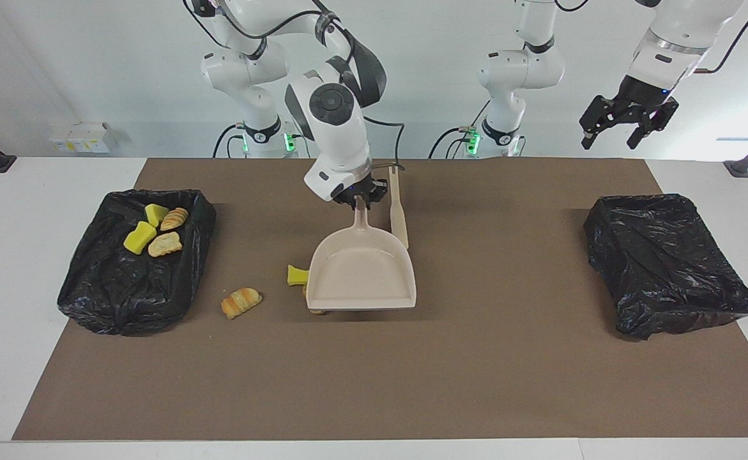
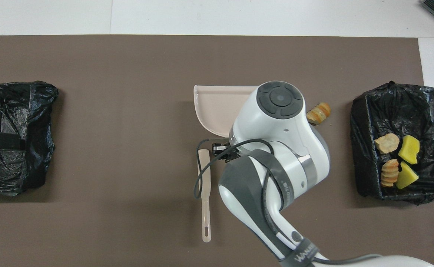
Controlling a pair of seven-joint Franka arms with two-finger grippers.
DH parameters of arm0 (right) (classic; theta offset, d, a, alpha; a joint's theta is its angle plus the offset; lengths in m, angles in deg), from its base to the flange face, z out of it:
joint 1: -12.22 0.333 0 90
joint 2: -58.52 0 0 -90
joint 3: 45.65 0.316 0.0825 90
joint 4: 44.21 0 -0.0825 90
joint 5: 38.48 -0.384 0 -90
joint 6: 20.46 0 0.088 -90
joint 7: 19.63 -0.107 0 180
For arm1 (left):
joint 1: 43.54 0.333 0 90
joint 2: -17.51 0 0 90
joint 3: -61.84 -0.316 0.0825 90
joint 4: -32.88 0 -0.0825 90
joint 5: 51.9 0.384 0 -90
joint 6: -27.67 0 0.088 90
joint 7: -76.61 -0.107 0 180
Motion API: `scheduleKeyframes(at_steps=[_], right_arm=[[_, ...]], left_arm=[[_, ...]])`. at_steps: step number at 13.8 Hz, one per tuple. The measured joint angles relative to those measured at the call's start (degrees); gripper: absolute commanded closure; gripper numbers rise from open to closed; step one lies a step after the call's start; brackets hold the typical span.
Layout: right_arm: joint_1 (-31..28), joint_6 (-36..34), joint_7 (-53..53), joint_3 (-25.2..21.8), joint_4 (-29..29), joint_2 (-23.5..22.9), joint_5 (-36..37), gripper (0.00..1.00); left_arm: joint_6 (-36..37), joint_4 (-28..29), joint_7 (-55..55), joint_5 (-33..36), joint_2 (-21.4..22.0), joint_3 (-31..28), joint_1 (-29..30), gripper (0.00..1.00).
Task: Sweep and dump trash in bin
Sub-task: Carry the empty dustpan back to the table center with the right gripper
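**Carrying the empty dustpan past the leftover trash**

Gripping the dustpan [image 1: 362, 275] by its handle, the right hand [image 1: 362, 194] hangs over the middle of the tabletop [image 1: 476, 370], closed tight on the handle. The pan slopes down from the hand, empty, its open lip pointing away from the robots. The brush [image 2: 204, 193] lies just beside the hand, toward the left arm's end.

Four pieces already rest in the bin [image 1: 80, 287] well off toward the right arm's end. Three remain loose: a yellow sponge chunk [image 1: 297, 275] at the pan's edge, a tan lump [image 1: 316, 311] peeking from under its lip, and a striped bread piece [image 1: 241, 302] between pan and bin.

The left hand [image 1: 626, 121] waits open, high above its own end.

Next, probably: set the pan's lip flat beside the strays, then have the left hand fetch the brush.
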Motion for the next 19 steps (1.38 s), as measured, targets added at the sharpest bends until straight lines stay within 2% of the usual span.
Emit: scheduleKeyframes(at_steps=[3,7,12,13,14,19], right_arm=[[2.35,1.83,-2.87,-0.09,6.70,-6.89,0.00,1.00],[3.35,6.00,-3.11,-0.29,11.59,-14.20,0.08,1.00],[3.35,9.60,-3.11,-0.46,13.10,-18.60,1.65,1.00],[3.38,9.92,-3.11,-0.46,13.15,-18.83,1.67,0.66],[3.38,9.92,-3.11,-0.46,13.25,-18.83,1.73,0.01],[3.79,10.05,-3.11,-0.42,14.69,-18.65,4.93,0.00]], left_arm=[[0.00,0.00,0.01,0.00,0.00,0.00,0.00,0.00],[0.00,0.00,0.01,0.00,0.00,0.00,0.00,0.00],[0.00,0.00,0.01,0.00,0.00,0.00,0.00,0.00],[0.00,0.00,0.01,0.00,0.00,0.00,0.00,0.00],[0.00,0.00,0.02,0.00,0.00,0.00,0.00,0.00],[0.00,0.00,0.02,0.00,0.00,0.00,0.00,0.00]])
